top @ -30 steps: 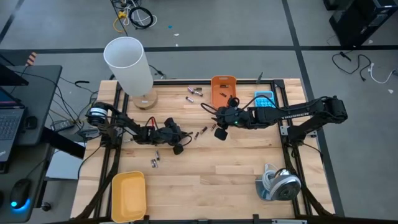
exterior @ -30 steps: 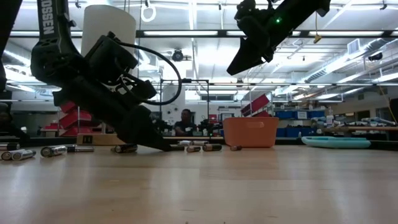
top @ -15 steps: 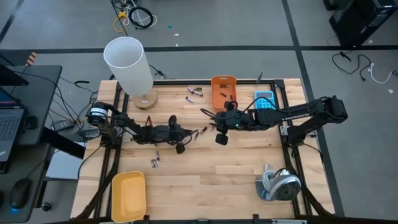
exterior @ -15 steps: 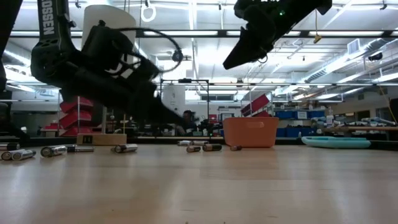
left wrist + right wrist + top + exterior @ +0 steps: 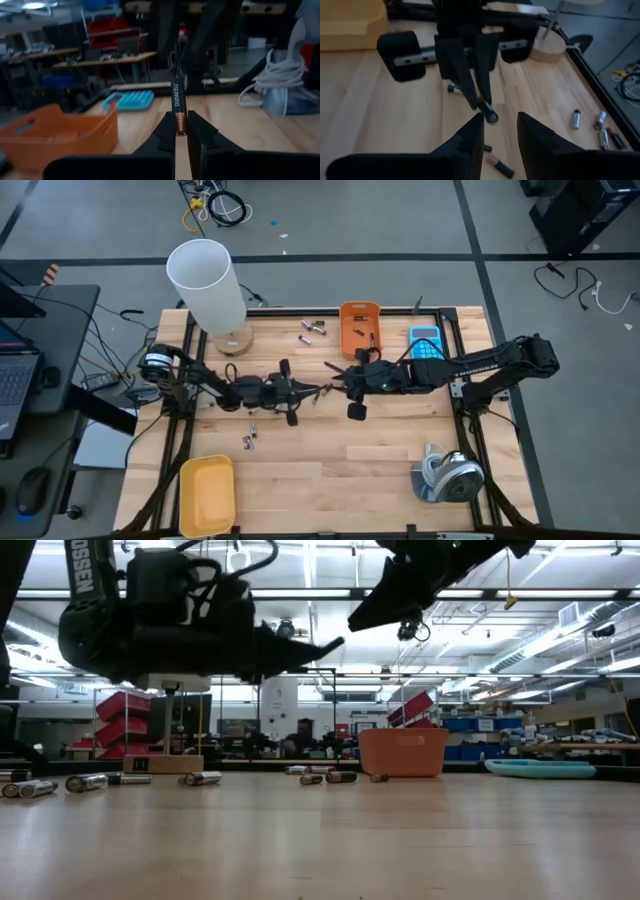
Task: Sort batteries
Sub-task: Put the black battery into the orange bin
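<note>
Both grippers [image 5: 318, 390] [image 5: 496, 131] meet at one battery [image 5: 178, 102] mid-table.

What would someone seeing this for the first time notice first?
At mid-table the left hand is shut on a black-and-copper cylindrical battery, pointing it toward the right hand, whose fingers are parted just in front of it. Behind them, the tall white cylinder on a round wooden base towers at the table's back left, beside the orange plastic bin at the back edge.
</note>
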Controlling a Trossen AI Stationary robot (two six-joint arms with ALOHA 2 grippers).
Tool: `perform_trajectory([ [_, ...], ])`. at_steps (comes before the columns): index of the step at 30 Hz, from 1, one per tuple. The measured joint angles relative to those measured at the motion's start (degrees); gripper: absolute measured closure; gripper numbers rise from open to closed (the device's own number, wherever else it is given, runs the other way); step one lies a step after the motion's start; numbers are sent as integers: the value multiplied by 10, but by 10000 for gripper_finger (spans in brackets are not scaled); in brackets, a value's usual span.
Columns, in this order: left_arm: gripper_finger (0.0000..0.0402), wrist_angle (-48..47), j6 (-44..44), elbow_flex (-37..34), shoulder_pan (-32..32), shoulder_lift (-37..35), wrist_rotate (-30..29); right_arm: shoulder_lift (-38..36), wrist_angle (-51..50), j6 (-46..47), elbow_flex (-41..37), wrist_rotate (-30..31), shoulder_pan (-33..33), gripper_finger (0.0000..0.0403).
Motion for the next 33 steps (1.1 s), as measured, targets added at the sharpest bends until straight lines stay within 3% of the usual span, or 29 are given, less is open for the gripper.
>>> perform_trajectory([
  [7, 389, -13, 46, 43, 1, 0, 19, 0, 9, -22, 0, -6, 8, 283],
  [21, 389, -24, 44, 47, 1, 0, 17, 0, 9, -24, 0, -6, 11, 279],
  [33, 390, -19, 42, 47, 1, 0, 16, 0, 7, -26, 0, -4, 11, 310],
])
